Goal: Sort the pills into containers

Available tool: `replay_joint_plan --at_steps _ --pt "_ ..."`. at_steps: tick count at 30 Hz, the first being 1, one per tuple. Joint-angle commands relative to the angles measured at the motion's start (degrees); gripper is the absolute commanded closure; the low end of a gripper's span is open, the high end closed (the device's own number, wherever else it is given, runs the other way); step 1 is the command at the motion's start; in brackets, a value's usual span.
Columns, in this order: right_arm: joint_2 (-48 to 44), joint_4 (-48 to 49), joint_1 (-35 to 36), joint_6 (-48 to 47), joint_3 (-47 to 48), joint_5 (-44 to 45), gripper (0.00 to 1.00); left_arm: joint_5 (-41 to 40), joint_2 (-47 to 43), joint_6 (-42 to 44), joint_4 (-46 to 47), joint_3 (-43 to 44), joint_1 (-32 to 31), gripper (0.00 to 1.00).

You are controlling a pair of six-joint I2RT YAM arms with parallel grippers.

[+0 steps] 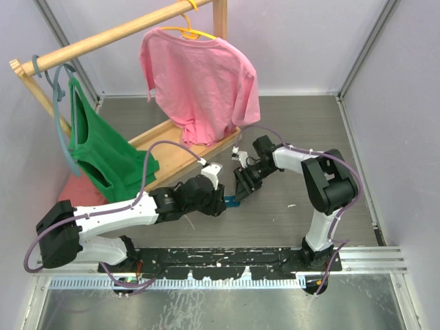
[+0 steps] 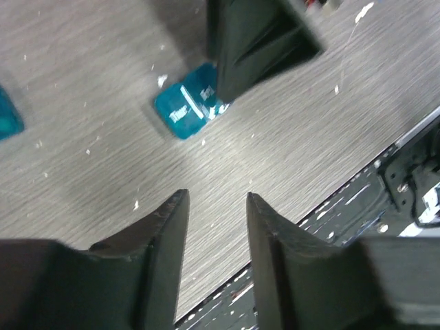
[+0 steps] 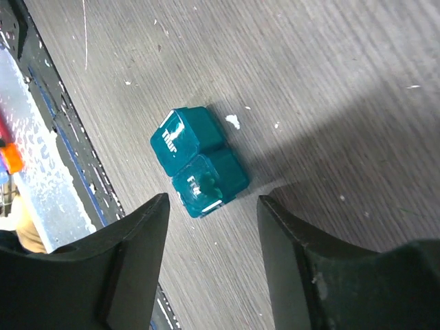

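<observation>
Top external view: both arms rise from the near edge of the desk [image 1: 275, 220] and fold inward toward one teal container [image 1: 232, 202] lying near the desk's middle. The left arm [image 1: 117, 210] lies low and almost flat, stretched rightward from its base, with its wrist ending just left of the container. The right arm [image 1: 323, 185] stands up from its base, bends sharply at the elbow and reaches leftward. Its wrist tips down just beyond and to the right of the container.

Seen from the left wrist, the left pincer [image 2: 216, 199] hangs short of the container, its jaws a narrow gap apart with only bare desk between them. A second container [image 2: 5, 120] is cut by that view's left edge, well apart from the first.

Seen from the right wrist, the right pincer [image 3: 213, 203] is spread wider and holds nothing. The container lies on the desk just ahead of its fingertips, in line with the gap. It has two lidded cells side by side, lettered "Thur" and "Fri". Whether either finger touches it cannot be told.

Beyond the container stands a wooden rack [image 1: 110, 38] carrying a pink shirt [image 1: 199, 82] directly behind it and a green top [image 1: 103, 148] far to its left.
</observation>
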Motion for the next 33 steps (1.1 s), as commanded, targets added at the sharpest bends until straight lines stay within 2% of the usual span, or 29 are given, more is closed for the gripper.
replay_joint_plan --at_steps 1,4,7,10,14,16,17,18,22,25,27,29,33 --pt "-5.3 0.1 -2.2 -2.4 1.0 0.1 0.38 1.7 -8.0 0.2 12.8 -7.8 -0.1 0.54" --pt "-8.4 -0.7 -3.7 -4.5 0.8 -1.2 0.37 2.4 -13.8 0.3 19.4 -12.1 0.0 0.36" --pt "-13.1 -3.8 -4.9 -10.7 1.4 -2.7 0.37 3.2 -19.6 0.6 23.5 -14.6 0.0 0.17" --pt "-22.4 -5.4 -8.1 -16.3 0.8 -4.0 0.36 3.2 -25.4 0.5 24.9 -15.0 0.0 0.01" --pt "-36.5 -4.4 -14.4 -21.6 0.0 -4.1 0.27 1.9 -32.2 0.2 21.7 -10.4 0.1 0.02" --pt "-43.2 -3.5 -15.0 -23.4 0.9 -0.3 0.14 1.4 -33.7 0.3 16.3 -5.4 0.1 0.02" --pt "-46.0 -3.4 -15.1 -24.1 2.5 1.8 0.04 1.3 -34.0 0.7 13.5 -2.6 0.1 0.02" --pt "-48.4 -3.2 -15.1 -24.0 4.9 3.6 0.0 1.3 -33.9 1.0 11.1 0.6 0.0 0.02" --pt "-45.5 -8.0 -15.2 -8.6 25.1 11.8 0.0 1.4 -32.0 2.6 2.1 13.3 0.1 0.02" --pt "-42.3 -9.5 -15.1 0.7 37.3 11.2 0.0 1.1 -29.0 4.6 -4.5 22.5 0.1 0.02" --pt "-42.6 -6.6 -15.2 7.0 40.8 11.9 0.0 1.0 -27.0 6.4 -8.9 28.5 0.1 0.02" --pt "-41.8 -6.8 -15.2 9.3 45.0 11.3 0.0 1.1 -25.6 7.8 -12.4 32.9 0.1 0.02" --pt "-41.2 -6.7 -15.3 15.6 49.3 10.3 0.0 1.8 -25.3 8.5 -14.6 35.7 0.1 0.02"
